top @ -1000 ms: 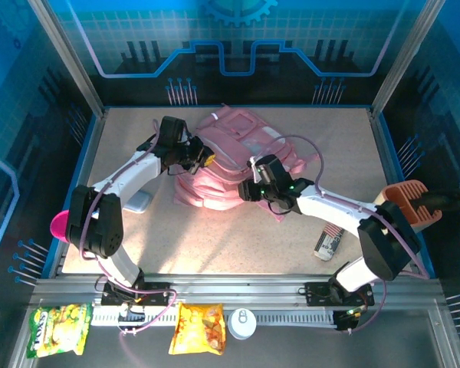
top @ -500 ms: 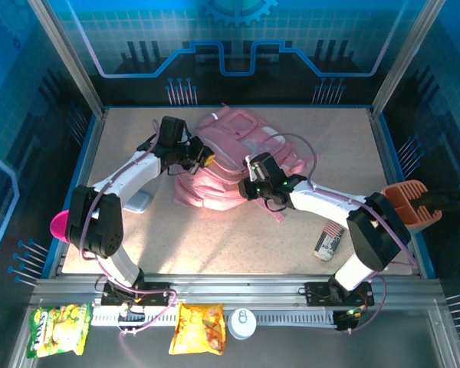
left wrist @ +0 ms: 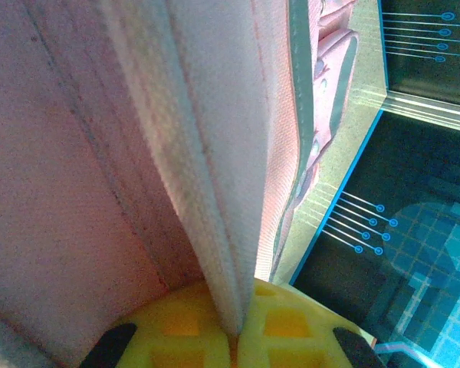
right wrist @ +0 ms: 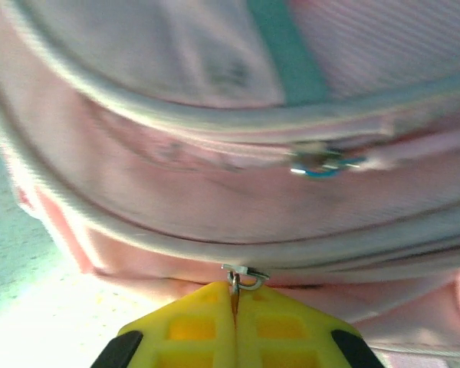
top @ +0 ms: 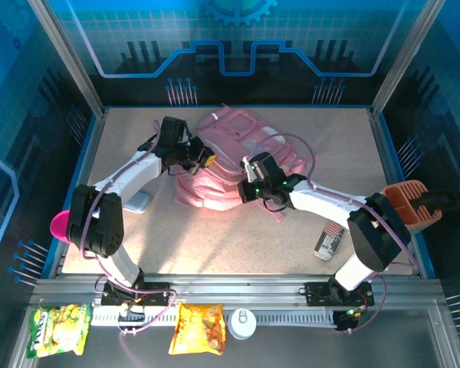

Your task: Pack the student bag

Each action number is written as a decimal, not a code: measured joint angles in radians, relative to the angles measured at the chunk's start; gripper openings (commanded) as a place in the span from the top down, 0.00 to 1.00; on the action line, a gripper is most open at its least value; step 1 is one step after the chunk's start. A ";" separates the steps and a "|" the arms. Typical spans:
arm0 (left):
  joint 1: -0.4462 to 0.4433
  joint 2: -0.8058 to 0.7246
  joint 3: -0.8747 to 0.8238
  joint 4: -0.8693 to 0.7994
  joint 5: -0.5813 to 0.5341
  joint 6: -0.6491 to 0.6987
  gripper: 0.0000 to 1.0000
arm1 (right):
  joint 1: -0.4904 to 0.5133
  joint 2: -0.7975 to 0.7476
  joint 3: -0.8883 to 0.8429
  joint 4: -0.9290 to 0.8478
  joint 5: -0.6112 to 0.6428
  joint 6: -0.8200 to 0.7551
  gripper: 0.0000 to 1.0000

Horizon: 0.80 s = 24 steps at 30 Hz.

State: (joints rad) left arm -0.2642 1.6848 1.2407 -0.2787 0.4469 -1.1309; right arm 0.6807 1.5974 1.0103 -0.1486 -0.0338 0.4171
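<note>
The speckled beige counter [top: 238, 245], edged in blue, carried a large soft pink fabric backpack [top: 231, 142] slumped around its middle, toward the far side. A small striped rectangular packet [top: 329, 242] lay flat near the right edge, well apart from it, and a pale grey flat object [top: 138, 202] lay near the left edge.

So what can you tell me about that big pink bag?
The student bag is a soft pink fabric backpack with whitish front panels, lying slumped on the speckled table. The left gripper pinches a fold of its fabric. The right gripper is shut on a small metal zip pull. A second zip pull sits untouched.
</note>
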 measured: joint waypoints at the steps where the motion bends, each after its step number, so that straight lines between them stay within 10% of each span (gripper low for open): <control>1: -0.004 0.004 0.000 0.002 -0.005 -0.006 1.00 | 0.006 0.000 0.006 0.000 -0.013 0.000 0.95; 12: -0.068 0.077 0.000 0.084 -0.050 -0.087 1.00 | 0.048 0.072 0.052 0.059 -0.056 0.094 0.89; 24: -0.088 0.089 0.000 0.105 -0.053 -0.094 1.00 | 0.009 -0.151 -0.153 0.191 -0.072 0.281 0.52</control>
State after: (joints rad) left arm -0.3519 1.7733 1.2407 -0.1734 0.3939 -1.2251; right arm 0.6895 1.4464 0.8577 0.0425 -0.1059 0.6979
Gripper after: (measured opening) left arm 0.060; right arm 0.455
